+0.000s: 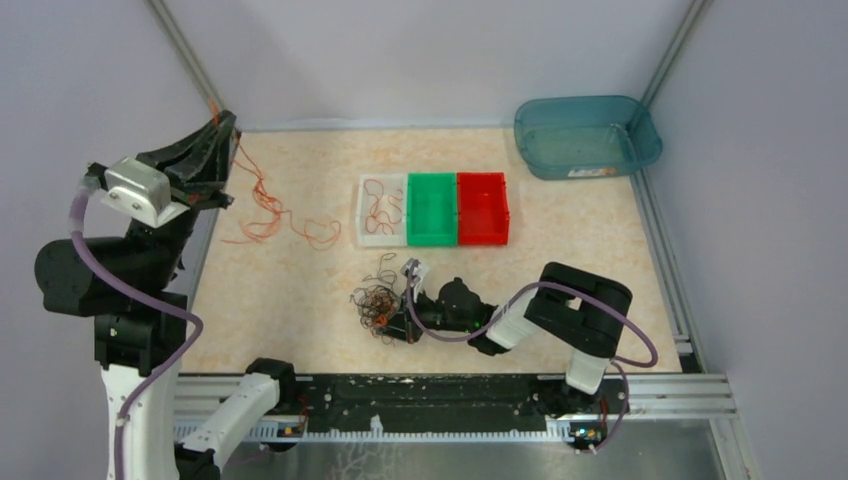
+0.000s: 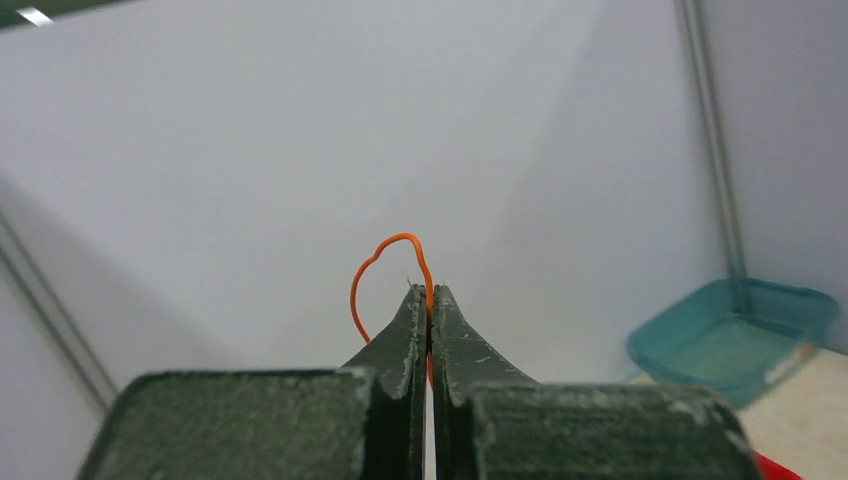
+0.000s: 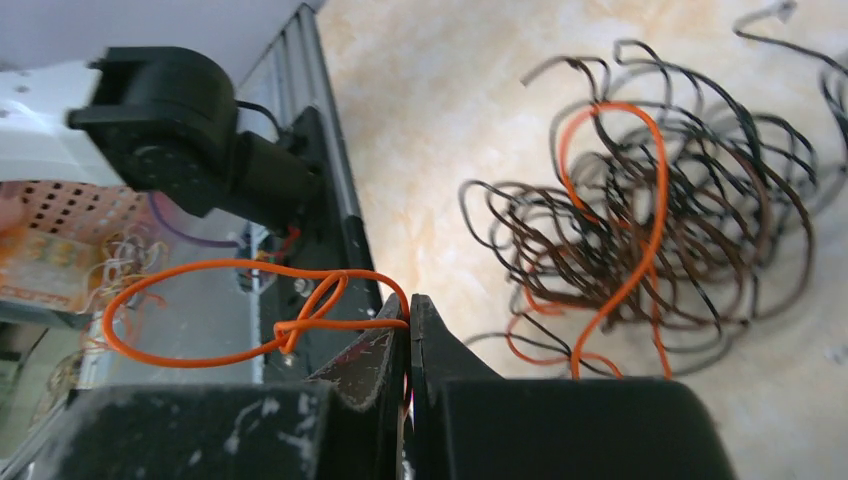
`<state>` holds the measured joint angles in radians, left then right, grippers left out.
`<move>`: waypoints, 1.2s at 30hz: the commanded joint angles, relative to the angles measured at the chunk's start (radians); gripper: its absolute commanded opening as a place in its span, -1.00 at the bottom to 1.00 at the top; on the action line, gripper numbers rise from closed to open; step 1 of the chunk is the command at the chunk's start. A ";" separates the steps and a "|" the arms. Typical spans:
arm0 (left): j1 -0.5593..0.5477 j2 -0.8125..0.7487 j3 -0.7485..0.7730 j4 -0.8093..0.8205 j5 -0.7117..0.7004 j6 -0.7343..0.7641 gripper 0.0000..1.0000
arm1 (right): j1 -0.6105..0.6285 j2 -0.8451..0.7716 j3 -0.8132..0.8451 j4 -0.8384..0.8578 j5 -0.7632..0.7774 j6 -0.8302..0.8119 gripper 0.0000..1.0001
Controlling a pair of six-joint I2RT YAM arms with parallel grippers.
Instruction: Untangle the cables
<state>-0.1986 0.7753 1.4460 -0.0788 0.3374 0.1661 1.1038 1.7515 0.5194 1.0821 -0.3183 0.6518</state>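
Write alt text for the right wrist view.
The right gripper, jaws shut, pinches an orange wire that loops to the left. Beyond it, a tangle of dark wires with an orange strand lies on the beige table.

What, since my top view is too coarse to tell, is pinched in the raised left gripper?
Observer: The left gripper is shut on an orange cable; a small loop of it arches above its tips.
Operator: And the right one, down by the tangle?
Observer: The right gripper is shut on an orange strand, with a knotted loop just left of its tips.
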 commanded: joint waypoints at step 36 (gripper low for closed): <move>-0.001 0.115 0.226 -0.055 0.528 -0.080 -1.00 | 0.008 -0.607 0.517 -0.702 0.055 -0.405 0.48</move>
<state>-0.1986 0.8913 1.6440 -0.1200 0.7979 0.1200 1.1042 1.1027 0.8932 0.3870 -0.1951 0.2913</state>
